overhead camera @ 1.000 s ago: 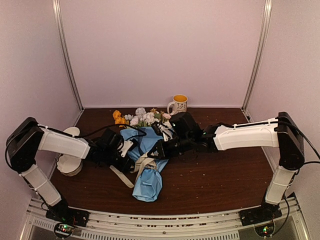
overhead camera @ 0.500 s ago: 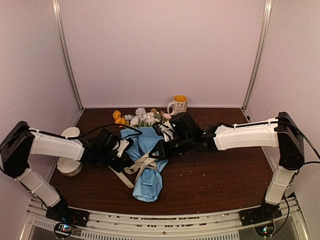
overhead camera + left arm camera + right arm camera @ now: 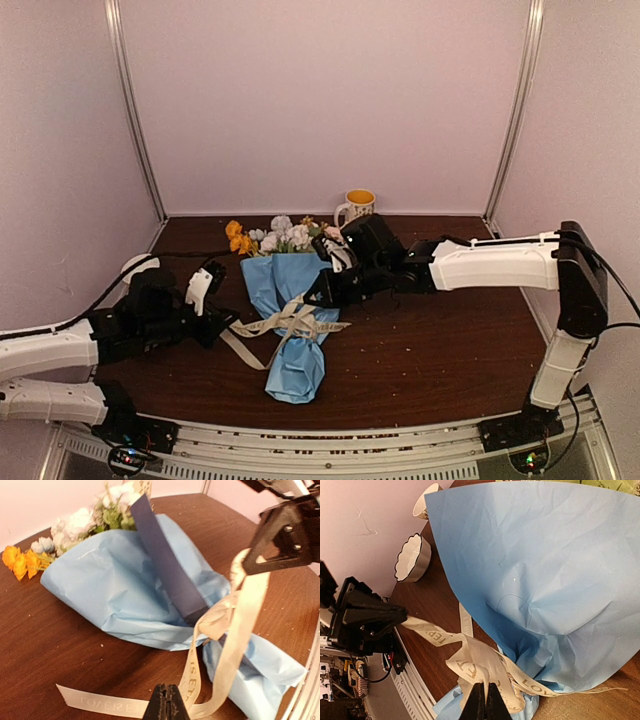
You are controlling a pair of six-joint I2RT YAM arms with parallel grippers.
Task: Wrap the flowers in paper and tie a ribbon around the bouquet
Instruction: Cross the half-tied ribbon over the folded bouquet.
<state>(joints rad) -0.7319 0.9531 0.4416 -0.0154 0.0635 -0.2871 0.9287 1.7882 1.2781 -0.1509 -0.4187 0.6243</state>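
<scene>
The bouquet (image 3: 292, 325) lies on the dark table: a blue paper (image 3: 540, 565) cone with white, pink and orange flowers (image 3: 283, 237) at its far end. The cream ribbon (image 3: 285, 322) is looped round its narrow waist. My left gripper (image 3: 222, 322) sits left of the waist, shut on one ribbon strand (image 3: 235, 630) that runs taut to the loop. My right gripper (image 3: 318, 294) is over the waist's right side. In the right wrist view its jaws (image 3: 485, 694) are shut on the bunched ribbon (image 3: 485, 660) at the knot. A loose ribbon tail (image 3: 243, 352) trails on the table.
A white mug (image 3: 357, 208) with a yellow inside stands at the back. A white scalloped bowl (image 3: 412, 557) sits at the far left, partly behind the left arm. Pale walls and metal posts close in the table. Small crumbs dot the wood.
My left gripper has shut on the ribbon and drawn back to the left, pulling the strand taut. The loop has tightened at the waist. The right gripper stayed shut near the knot.
</scene>
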